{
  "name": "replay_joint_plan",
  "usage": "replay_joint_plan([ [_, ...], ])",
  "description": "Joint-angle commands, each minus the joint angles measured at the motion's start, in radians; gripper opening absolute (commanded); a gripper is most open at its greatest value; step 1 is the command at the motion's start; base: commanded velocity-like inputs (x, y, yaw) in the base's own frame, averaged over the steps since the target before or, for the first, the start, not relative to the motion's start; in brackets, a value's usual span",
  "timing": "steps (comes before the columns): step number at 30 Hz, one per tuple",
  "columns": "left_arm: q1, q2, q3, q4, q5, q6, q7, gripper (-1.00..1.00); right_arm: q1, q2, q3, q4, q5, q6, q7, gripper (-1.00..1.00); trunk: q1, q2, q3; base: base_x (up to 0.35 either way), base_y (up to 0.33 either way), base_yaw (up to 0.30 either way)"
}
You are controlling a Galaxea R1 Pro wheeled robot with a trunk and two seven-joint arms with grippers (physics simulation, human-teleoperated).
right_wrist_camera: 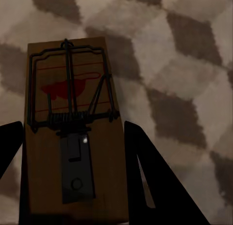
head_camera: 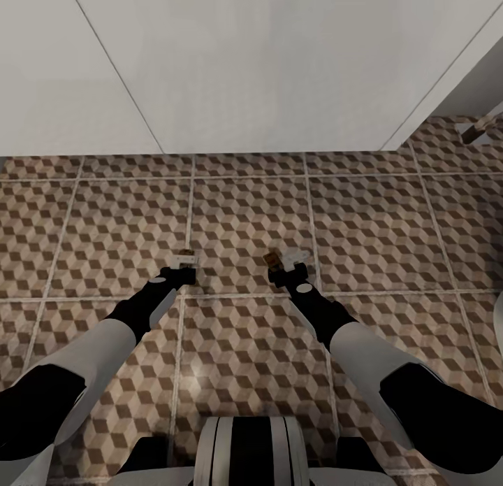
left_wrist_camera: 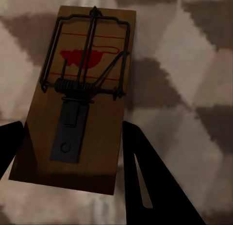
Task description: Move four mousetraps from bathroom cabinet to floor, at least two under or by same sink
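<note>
Both arms reach low over the cube-patterned bathroom floor (head_camera: 244,206). My left gripper (head_camera: 183,263) is shut on a mousetrap (head_camera: 186,252). In the left wrist view this wooden board (left_wrist_camera: 80,98), with dark wire and a red spot, sits between the dark fingers (left_wrist_camera: 150,176) just above the tiles. My right gripper (head_camera: 288,262) is shut on a second mousetrap (head_camera: 272,260). In the right wrist view that board (right_wrist_camera: 73,137) lies between the fingers (right_wrist_camera: 150,176), with the floor (right_wrist_camera: 184,64) close behind it.
A white cabinet (head_camera: 251,59) rises straight ahead, and the tiles run on past its right side. At the far right a small brownish and white object (head_camera: 479,128) rests on the floor; I cannot tell what it is. A white edge (head_camera: 498,332) shows at the right border.
</note>
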Motion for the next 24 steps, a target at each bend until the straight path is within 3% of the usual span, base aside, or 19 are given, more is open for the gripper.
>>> replay_joint_plan([
  [1,0.0,0.001,-0.008,-0.003,0.007,0.005,0.008,-1.0,-0.001,-0.001,0.008,-0.001,-0.014,0.003,-0.006,-1.0,0.0,0.0,-0.001,0.0,0.0,0.0],
  [7,0.0,0.002,-0.009,-0.017,0.007,0.005,0.009,-1.0,-0.001,-0.001,0.008,-0.003,-0.014,0.003,-0.006,-1.0,0.0,0.0,-0.001,0.0,0.0,0.0],
  [14,0.0,0.043,-0.011,-0.206,0.007,0.052,0.011,-1.0,-0.01,0.008,0.008,-0.05,-0.012,0.01,-0.009,-1.0,0.0,0.0,-0.001,0.0,0.0,0.0],
  [24,0.001,0.058,-0.01,-0.224,0.007,0.068,0.014,-1.0,-0.04,0.012,0.008,-0.077,-0.012,0.057,-0.011,-1.0,0.0,0.0,-0.001,0.0,0.0,0.0],
])
